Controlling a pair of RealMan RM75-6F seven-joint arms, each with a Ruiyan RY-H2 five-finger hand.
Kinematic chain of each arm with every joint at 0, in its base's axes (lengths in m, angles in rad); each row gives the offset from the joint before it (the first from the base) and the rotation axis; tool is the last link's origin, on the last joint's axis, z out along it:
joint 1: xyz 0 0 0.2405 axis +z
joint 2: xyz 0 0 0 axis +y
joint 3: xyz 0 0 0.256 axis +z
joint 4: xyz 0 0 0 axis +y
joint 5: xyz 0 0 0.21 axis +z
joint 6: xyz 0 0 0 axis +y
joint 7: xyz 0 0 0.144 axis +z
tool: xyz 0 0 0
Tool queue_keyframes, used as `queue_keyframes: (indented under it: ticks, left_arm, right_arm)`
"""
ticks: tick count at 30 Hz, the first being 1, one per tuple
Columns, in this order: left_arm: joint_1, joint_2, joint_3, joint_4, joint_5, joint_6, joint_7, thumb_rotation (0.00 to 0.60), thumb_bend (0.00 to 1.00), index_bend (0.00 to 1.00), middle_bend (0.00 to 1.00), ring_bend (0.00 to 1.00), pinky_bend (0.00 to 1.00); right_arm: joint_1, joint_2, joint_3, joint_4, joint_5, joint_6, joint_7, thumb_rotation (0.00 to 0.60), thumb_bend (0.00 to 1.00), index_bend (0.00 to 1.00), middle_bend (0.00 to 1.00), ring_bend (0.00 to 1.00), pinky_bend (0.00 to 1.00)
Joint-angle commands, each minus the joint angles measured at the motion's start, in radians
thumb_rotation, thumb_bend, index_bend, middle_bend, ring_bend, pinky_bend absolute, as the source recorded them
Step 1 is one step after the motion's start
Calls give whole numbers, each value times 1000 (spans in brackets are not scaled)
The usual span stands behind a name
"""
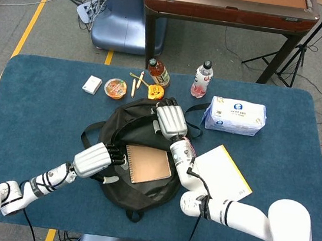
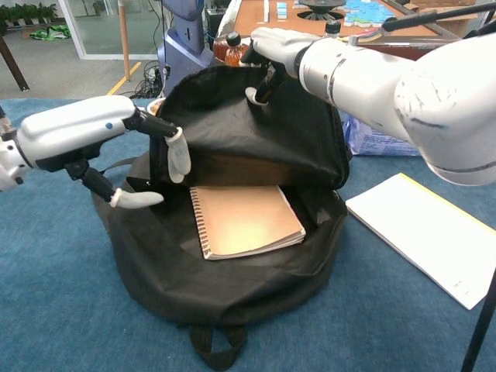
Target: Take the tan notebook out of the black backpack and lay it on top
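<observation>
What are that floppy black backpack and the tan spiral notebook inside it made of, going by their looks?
The black backpack looks like thin woven fabric, probably nylon or polyester: matte, and it creases and sags where the right hand holds its flap up. The tan notebook seems to have a plain kraft-card cover, flat and unglossed, bound by a wire spiral along its left edge. The left hand hovers beside it.

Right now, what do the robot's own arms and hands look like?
Both arms are glossy white rounded shells. The left hand and right hand have silver-grey backs, black segmented fingers with pale tips. A thin black cable runs along the right wrist.
</observation>
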Motion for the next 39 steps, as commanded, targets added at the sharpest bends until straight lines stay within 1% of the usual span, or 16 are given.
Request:
queue_keyframes:
  ticks: [1, 6, 10, 15, 19, 25, 31, 39]
  left_arm:
    - [-41, -44, 31, 58, 4, -32, 22, 600, 239, 360, 366, 344, 358]
    - [-80, -75, 52, 106, -17, -81, 32, 600, 239, 270, 269, 262, 303]
    - [-109, -101, 73, 178, -1, -78, 86, 600, 240, 234, 230, 232, 289]
    - [-139, -147, 107, 286, 36, -42, 131, 600, 240, 234, 225, 230, 288]
    - [-160, -185, 131, 362, 47, -22, 130, 600, 240, 229, 221, 230, 288]
    - [-188, -233, 165, 454, 47, -25, 139, 600, 239, 218, 214, 226, 288]
    - [-201, -258, 193, 501, 35, -33, 144, 600, 240, 200, 191, 209, 285]
    - [-212, -284, 216, 551, 10, -42, 124, 600, 239, 197, 188, 206, 284]
  right_arm:
    - [7, -2, -5, 7, 8, -3, -4, 600, 622, 769, 382, 163, 150]
    - [18, -4, -11, 17, 16, -8, 0, 600, 622, 769, 382, 163, 150]
    - [22, -6, -20, 23, 18, -13, 7, 600, 622, 769, 381, 163, 150]
    - [29, -12, -30, 34, 23, -23, 12, 600, 622, 769, 380, 163, 150]
    - [35, -14, -35, 38, 35, -30, 11, 600, 621, 769, 374, 162, 150]
    - [40, -12, -39, 38, 37, -27, 16, 600, 621, 769, 373, 163, 150]
    - [41, -10, -43, 35, 37, -23, 23, 600, 621, 769, 373, 163, 150]
    - [38, -5, -52, 36, 40, -24, 31, 600, 621, 769, 373, 162, 150]
